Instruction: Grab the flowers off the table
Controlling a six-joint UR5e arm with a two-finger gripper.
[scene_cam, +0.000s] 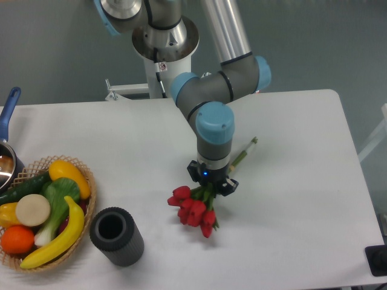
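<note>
Near the worktop (290, 121) centre, the flowers (195, 210) lie with buds toward seven o'clock and stems toward one o'clock. Over the stems sits the hand (211, 183); whether it grips them I cannot tell. Close gently, then lift straight.

- Looks like a robotics lab or test bench, not a home.
- Industrial arm (214, 90) in grey with blue joint caps, reaching in from the top edge over a plain white table (302, 181).
- Bare grey-green wall (314, 42) behind, without decoration.
- Staged props laid out on the tabletop: wicker basket (84, 175) of plastic-looking fruit and vegetables, dark ribbed cylinder (117, 236), pot with blue handle (8, 109) at the left edge.
- Small black device (377, 260) at the lower right corner.
</note>
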